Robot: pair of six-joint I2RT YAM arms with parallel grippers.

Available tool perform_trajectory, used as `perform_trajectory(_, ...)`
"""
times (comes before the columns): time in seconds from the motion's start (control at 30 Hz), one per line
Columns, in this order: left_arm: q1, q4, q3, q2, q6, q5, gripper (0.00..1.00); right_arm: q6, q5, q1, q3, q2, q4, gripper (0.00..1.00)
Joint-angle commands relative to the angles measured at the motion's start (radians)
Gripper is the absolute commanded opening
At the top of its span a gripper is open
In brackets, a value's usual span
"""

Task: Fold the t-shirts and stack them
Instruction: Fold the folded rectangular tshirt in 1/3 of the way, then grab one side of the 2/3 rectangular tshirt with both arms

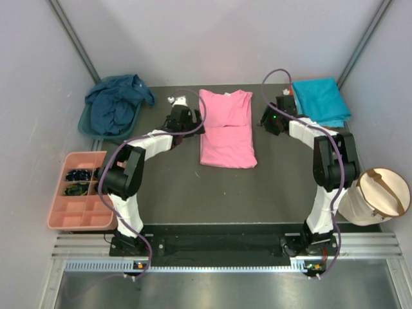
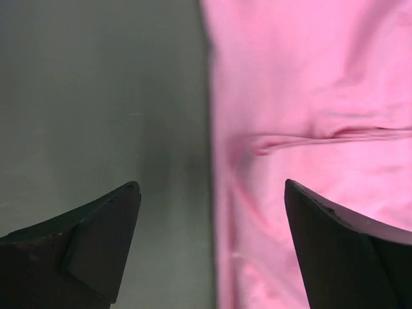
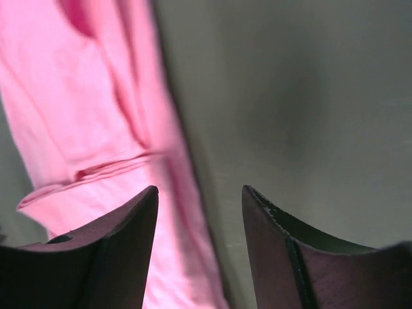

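The left end effector (image 2: 211,187) stands spread wide with nothing in it. One finger hangs over bare counter (image 2: 96,96) and the other over the near edge of the pink t-shirt (image 2: 309,96). The right end effector (image 3: 200,190) is parted less far and is also empty, straddling the shirt's opposite edge.

The pink t-shirt lies mid-counter between the two arms, folded into a narrow panel with a crease across its middle. Both sets of fingers sit low beside its hems, and that is the main risk: a finger that drags sideways instead of lifting away would likely catch a hem and pull the tucked layer loose (soft cloth slides easily on this surface).

A later risk is the carry. A grip that takes only the top layer may let the panel fall open on the way to the turquoise t-shirt (image 1: 320,100), which lies folded at the far right. The navy t-shirt (image 1: 116,103) is crumpled in the teal basin (image 1: 84,127) and may snag on the rim.
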Motion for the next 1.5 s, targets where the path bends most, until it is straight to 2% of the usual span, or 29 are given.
perform_trajectory(0.0,0.055,0.022,-0.096,-0.152,-0.032,-0.158,0.99,-0.032,0.019,-0.075,-0.062,-0.122,0.017,0.56)
perform_trajectory(0.07,0.057,0.024,-0.129,-0.207,-0.031,-0.163,0.99,-0.038,0.011,-0.078,-0.134,-0.18,0.031,0.56)
perform_trajectory(0.17,0.054,0.019,-0.213,-0.273,-0.075,-0.092,0.99,-0.014,-0.047,-0.076,-0.261,-0.263,0.077,0.56)
perform_trajectory(0.4,0.031,0.122,-0.521,-0.425,-0.155,0.024,0.99,-0.009,-0.116,-0.041,-0.526,-0.434,0.118,0.56)
perform_trajectory(0.67,0.015,0.22,-0.712,-0.537,-0.156,0.057,0.84,0.009,-0.148,-0.019,-0.689,-0.554,0.147,0.56)
perform_trajectory(0.83,0.012,0.31,-0.764,-0.548,-0.167,0.13,0.69,0.03,-0.202,0.013,-0.744,-0.53,0.242,0.56)
perform_trajectory(0.9,0.002,0.387,-0.792,-0.543,-0.179,0.178,0.69,0.037,-0.231,0.028,-0.767,-0.516,0.287,0.56)
perform_trajectory(1.07,-0.038,0.481,-0.804,-0.525,-0.183,0.19,0.69,0.057,-0.284,0.051,-0.78,-0.476,0.408,0.56)
perform_trajectory(1.47,-0.078,0.554,-0.732,-0.41,-0.167,0.213,0.68,0.029,-0.279,0.051,-0.702,-0.364,0.428,0.56)
